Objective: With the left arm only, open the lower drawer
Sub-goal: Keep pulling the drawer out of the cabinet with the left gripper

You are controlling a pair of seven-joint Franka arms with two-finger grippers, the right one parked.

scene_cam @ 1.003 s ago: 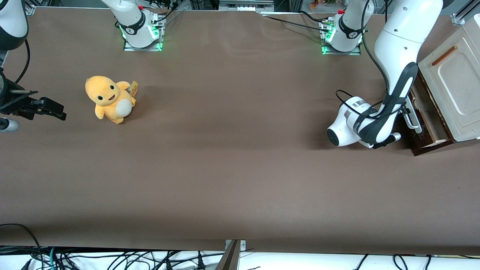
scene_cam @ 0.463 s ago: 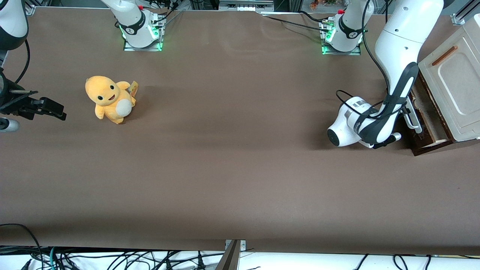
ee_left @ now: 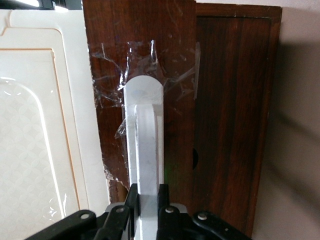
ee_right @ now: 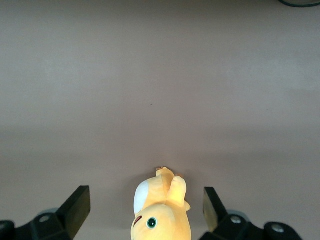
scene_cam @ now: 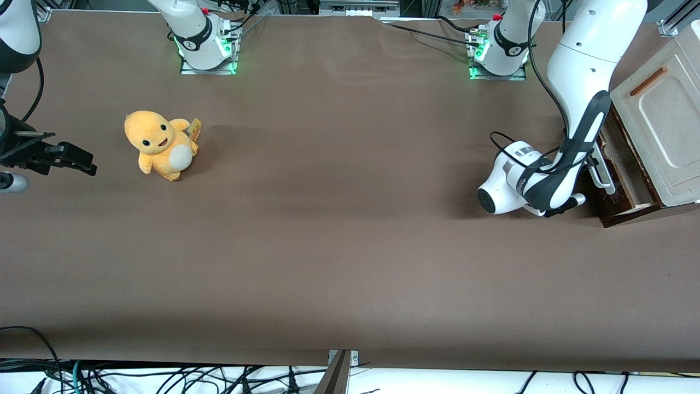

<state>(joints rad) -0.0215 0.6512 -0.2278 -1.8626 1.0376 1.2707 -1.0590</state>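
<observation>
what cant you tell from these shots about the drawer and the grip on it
- Drawer contents: in the front view the lower drawer shows only a strip of pale wood; the cream panel above covers the rest.
- Handle's full length: in the left wrist view the white handle runs off the frame edge past the end effector, shut on it.
- Grip in the front view: the left arm hides the end effector.

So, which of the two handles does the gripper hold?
The gripper is shut on the long white bar handle of the dark brown lower drawer, not the thin orange-brown handle on the cream panel.
</observation>
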